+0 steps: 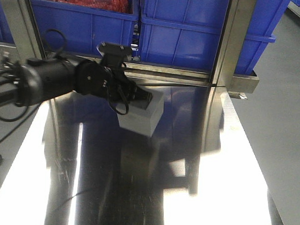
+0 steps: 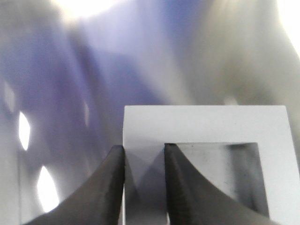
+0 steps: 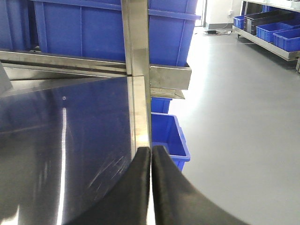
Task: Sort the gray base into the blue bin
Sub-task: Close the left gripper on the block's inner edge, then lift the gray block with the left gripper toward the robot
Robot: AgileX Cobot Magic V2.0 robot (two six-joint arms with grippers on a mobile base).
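Note:
The gray base [image 1: 146, 118] is a pale gray block held above the shiny steel table [image 1: 137, 191], just in front of the rack of bins. My left gripper [image 1: 143, 98] reaches in from the left and is shut on it. In the left wrist view one finger lies outside the gray base [image 2: 201, 123] and the other inside its square recess, so my left gripper [image 2: 144, 147] clamps one wall. A blue bin [image 1: 192, 30] stands behind the base on the rack. My right gripper [image 3: 151, 149] is shut on nothing, over the table's right edge.
A second blue tote [image 1: 84, 21] at the back left holds red items. Steel rack posts [image 1: 231, 46] rise between the bins. A small blue bin [image 3: 171, 136] sits on the floor below the table's right edge [image 3: 140, 117]. More crates [image 3: 281, 33] line the far wall.

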